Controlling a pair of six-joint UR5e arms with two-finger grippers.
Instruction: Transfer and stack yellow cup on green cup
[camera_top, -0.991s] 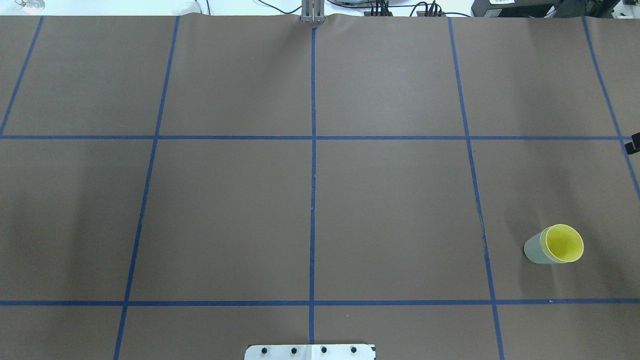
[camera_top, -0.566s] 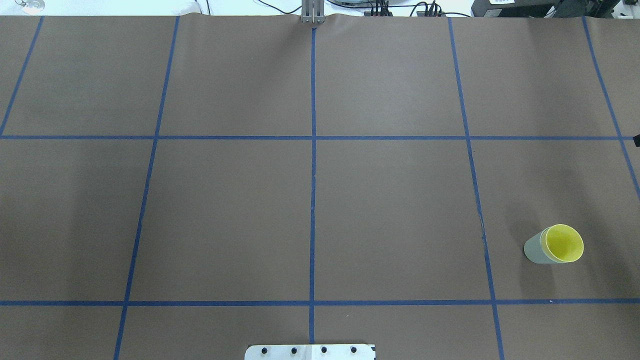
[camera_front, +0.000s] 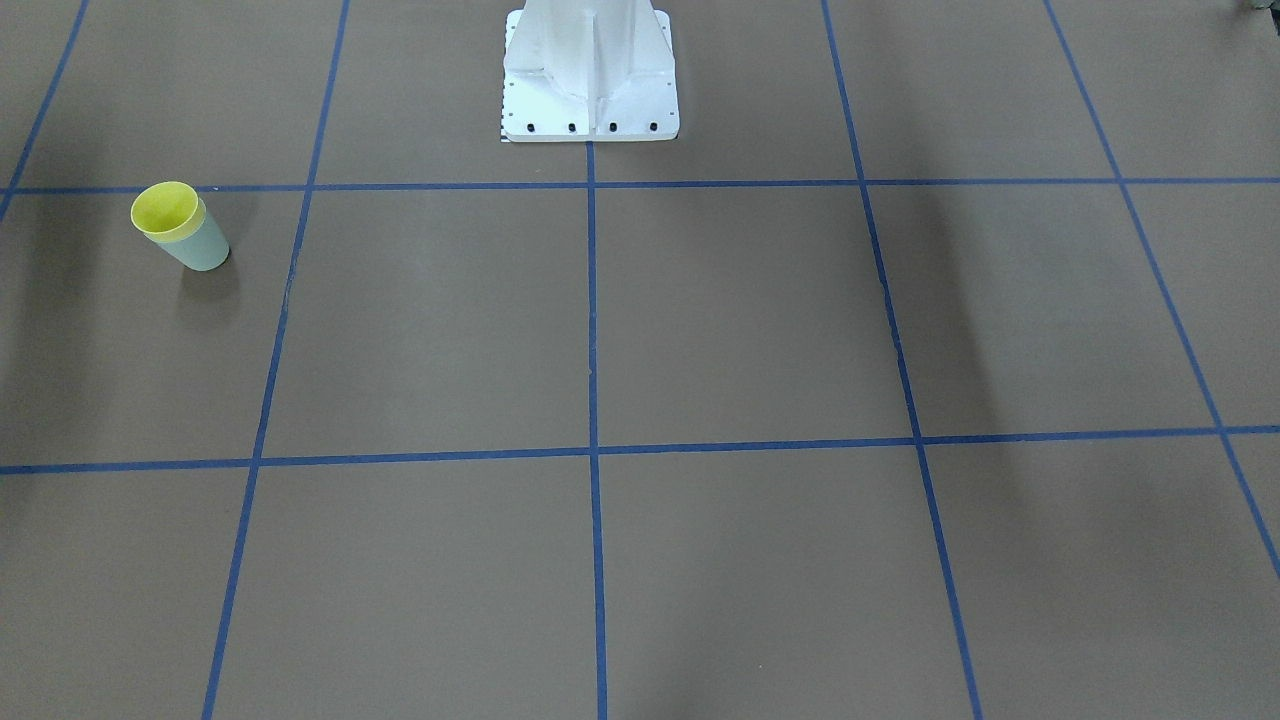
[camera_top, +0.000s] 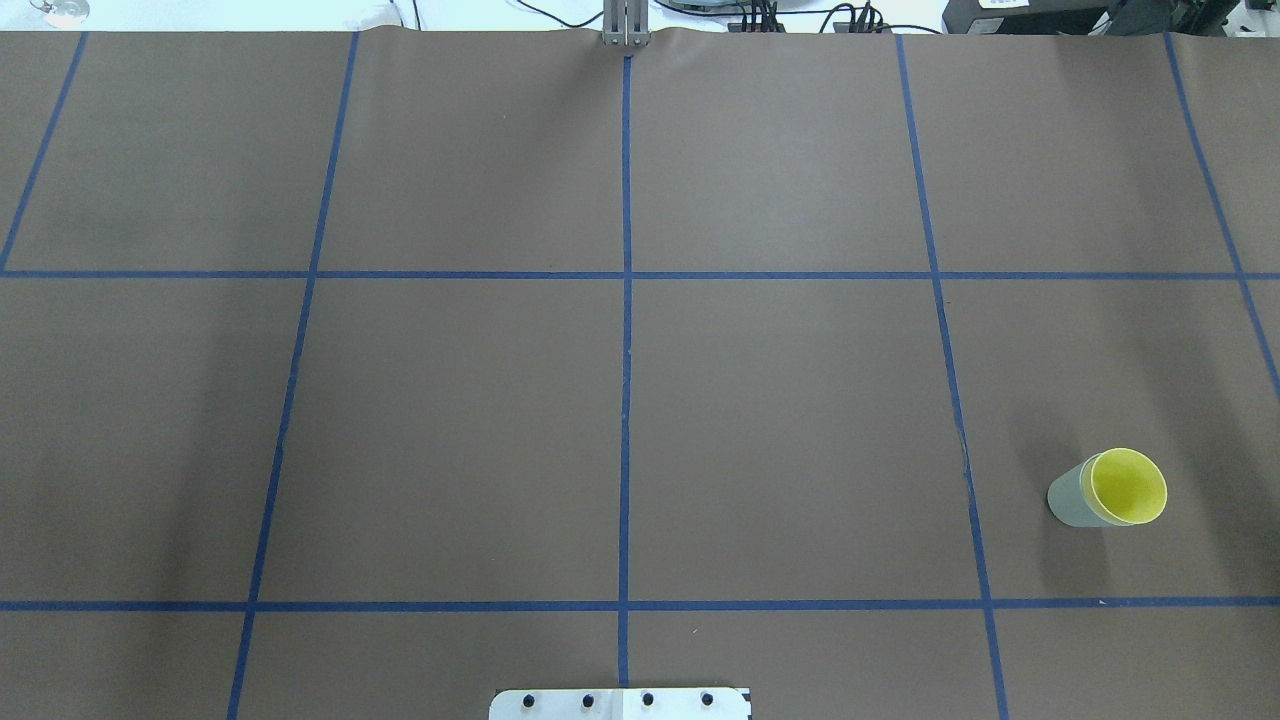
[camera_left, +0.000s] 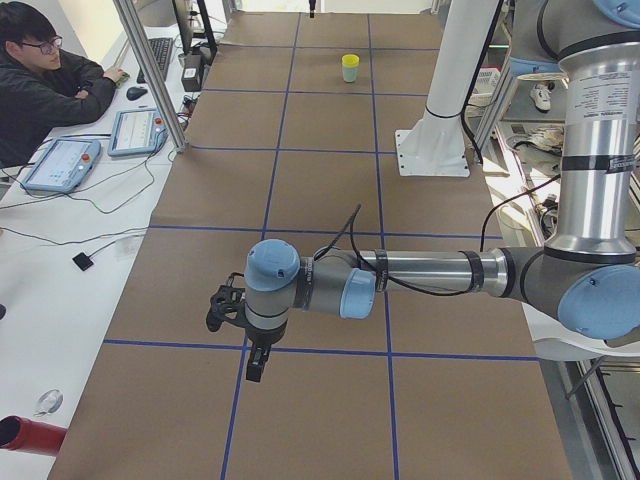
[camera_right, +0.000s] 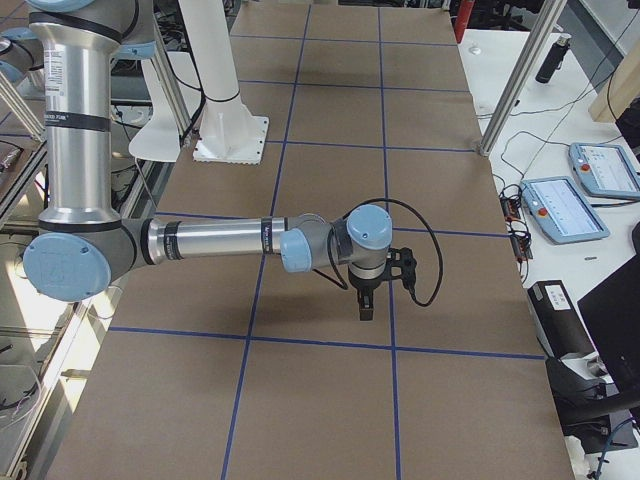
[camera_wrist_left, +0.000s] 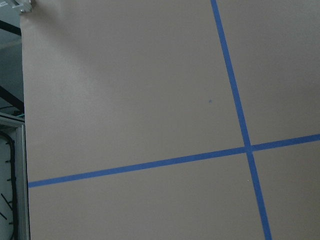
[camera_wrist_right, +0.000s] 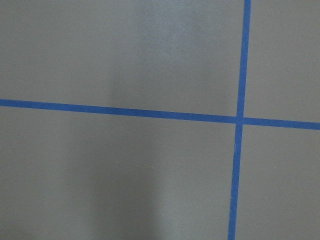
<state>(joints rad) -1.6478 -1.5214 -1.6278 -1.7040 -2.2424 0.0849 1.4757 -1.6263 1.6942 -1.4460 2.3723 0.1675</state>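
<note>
Jaws first: left jaws, at the end of the left arm (camera_left: 420, 272), pointing down above the brown paper-covered table (camera_top: 780, 420) toward its left end, no cup in them. Wide or narrow impossible to tell from the side view alone. Right jaws, on the right arm (camera_right: 210, 240), likewise pointing down above the table and carrying no cup, width again not to be told. Neither pair inside the overhead or front-facing view, so both clear of the work area.

Under each wrist camera, only bare paper and crossing blue tape lines (camera_wrist_left: 235, 100).

Farther out, on the robot's right side and nearer its white pedestal (camera_front: 590, 70) than the table's far edge: small bright yellow tapered plastic cup (camera_top: 1128, 487) seated mouth-up inside small pale mint-green tapered plastic cup (camera_top: 1068, 500). Only a yellow band showing above the green rim. Pair upright on the table, inside one taped square.

Nested that way thanks to the taper, by the look of it: narrow base of the yellow cup dropped into the wider mouth of the green cup, stopped by the walls.

Judged from this layout: stacking done, arms placed well apart from a light pair easy to knock over.
</note>
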